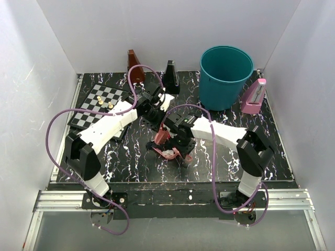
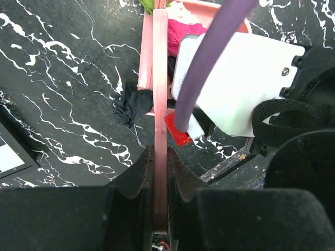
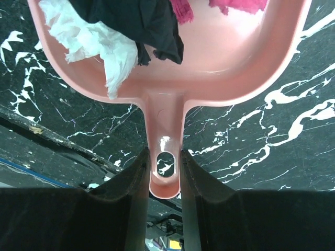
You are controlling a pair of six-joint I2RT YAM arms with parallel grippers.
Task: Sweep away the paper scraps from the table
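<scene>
The right gripper is clenching the handle of the pink dustpan, which is sitting low at the surface. Several paper scraps are lying inside the dustpan: a white wad, a dark one and some magenta pieces. The left gripper is grasping the thin handle of the pink brush, which is pointing toward the dustpan. At least two scraps are lying outside the dustpan, near it. A dark wad is touching the brush, and a red scrap is lying just beside the brush on its other side. The sweeping is looking largely done. Those last scraps are waiting to be brushed into the dustpan, and the load is probably going afterwards into the teal bucket standing well beyond the dustpan.
</scene>
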